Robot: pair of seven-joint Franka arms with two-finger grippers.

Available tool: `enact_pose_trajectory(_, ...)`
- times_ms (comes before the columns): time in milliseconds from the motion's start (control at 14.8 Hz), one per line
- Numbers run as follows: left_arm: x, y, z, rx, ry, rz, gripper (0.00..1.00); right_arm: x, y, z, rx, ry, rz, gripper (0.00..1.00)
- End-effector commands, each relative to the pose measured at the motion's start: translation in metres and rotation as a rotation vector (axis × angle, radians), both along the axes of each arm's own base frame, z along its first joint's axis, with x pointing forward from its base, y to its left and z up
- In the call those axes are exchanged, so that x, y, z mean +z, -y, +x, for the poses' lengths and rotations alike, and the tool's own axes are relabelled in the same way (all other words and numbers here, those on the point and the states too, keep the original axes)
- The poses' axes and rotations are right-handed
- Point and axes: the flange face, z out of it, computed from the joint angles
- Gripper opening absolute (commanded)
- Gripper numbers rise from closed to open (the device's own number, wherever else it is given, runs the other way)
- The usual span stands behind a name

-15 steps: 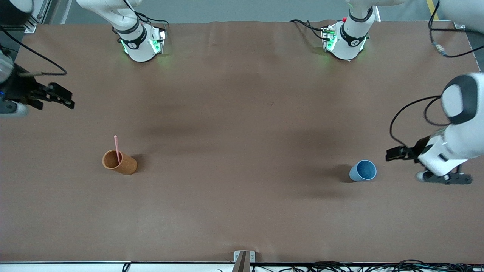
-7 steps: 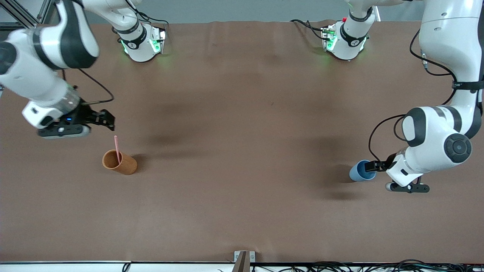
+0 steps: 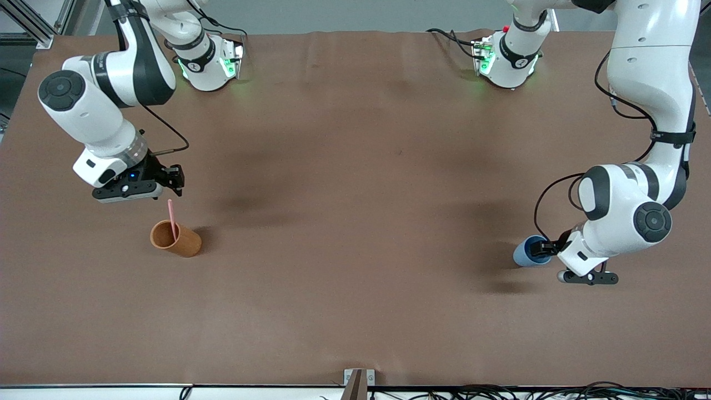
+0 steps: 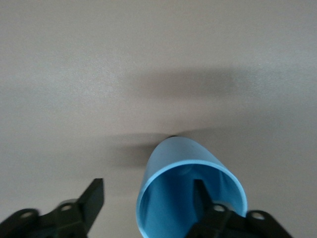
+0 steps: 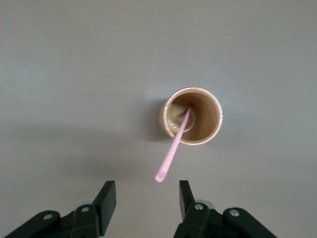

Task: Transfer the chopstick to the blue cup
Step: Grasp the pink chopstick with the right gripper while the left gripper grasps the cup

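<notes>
The pink chopstick (image 3: pixel 171 214) (image 5: pixel 173 146) stands slanted in the orange-brown cup (image 3: pixel 186 244) (image 5: pixel 205 116), toward the right arm's end of the table. My right gripper (image 3: pixel 176 179) (image 5: pixel 145 196) hangs open just above the stick's top end, which sits a little ahead of the gap and touches neither finger. The blue cup (image 3: pixel 523 256) (image 4: pixel 173 163) stands upright toward the left arm's end. My left gripper (image 3: pixel 547 247) (image 4: pixel 147 191) is open astride its rim. One of its fingers (image 4: pixel 199 193) is inside the cup and the other is well clear of the wall outside.
Brown cover (image 3: pixel 355 222) spans the whole table. The two arm bases (image 3: pixel 208 61) (image 3: pixel 505 58) stand at the edge farthest from the front camera. A small metal bracket (image 3: pixel 358 380) and loose cables (image 3: pixel 500 391) lie along the nearest edge.
The right arm swung in from the table's end to just above the chopstick. The left arm moved in toward the blue cup and put one finger inside its rim.
</notes>
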Motion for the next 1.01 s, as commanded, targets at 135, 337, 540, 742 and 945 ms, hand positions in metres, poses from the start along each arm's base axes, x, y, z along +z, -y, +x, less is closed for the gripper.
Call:
enact_pose_trajectory(135,-0.002,0.006,-0.001,-0.013,0.015,0.006,0.10,-0.031,0.004,-0.014,0.028,0.047,-0.013,0.53)
enact_pose_trajectory(337,0.018,0.012,0.001,-0.061,0.039,0.054,0.02,-0.037,0.003,-0.013,0.034,0.057,-0.011,0.40)
enact_pose_trajectory(540,0.078,0.048,-0.004,-0.023,0.063,0.037,0.01,-0.037,0.007,-0.010,0.063,0.084,-0.046,0.31)
enact_pose_trajectory(742,0.119,0.128,-0.021,0.098,0.046,-0.020,0.01,-0.040,0.010,-0.010,0.059,0.086,-0.045,0.29)
enact_pose_trajectory(945,0.135,0.221,-0.052,0.225,0.028,-0.057,0.01,-0.045,0.014,-0.011,0.054,0.101,-0.040,0.25)
